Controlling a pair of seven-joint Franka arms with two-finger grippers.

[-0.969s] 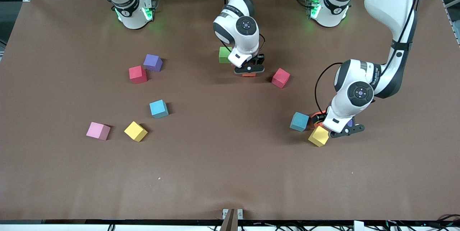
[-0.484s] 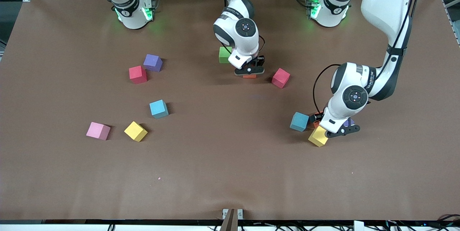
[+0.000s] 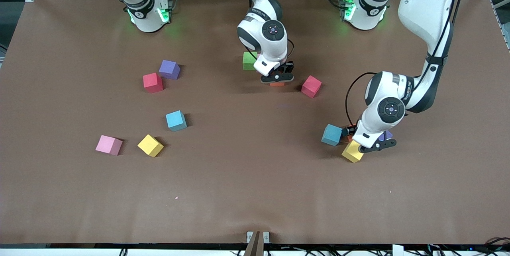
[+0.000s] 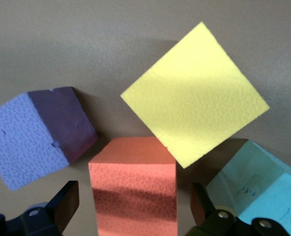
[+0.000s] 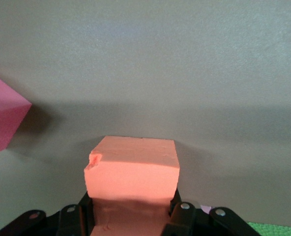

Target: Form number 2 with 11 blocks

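My right gripper is shut on an orange block, low at the table beside the green block. A pink block lies toward the left arm's end of it. My left gripper is open, one finger on each side of a second orange block without touching it. That block sits among a yellow block, a blue block and a purple cube. In the front view my left gripper covers most of that orange block and part of the purple cube. The blocks lie scattered and no number 2 is in view.
Toward the right arm's end lie a red block, a purple cube, a blue block, a pink block and a yellow block. Bare brown table fills the part nearest the front camera.
My left arm has shifted slightly toward the middle of the table, bringing its gripper further over the orange block. The right gripper has barely moved.
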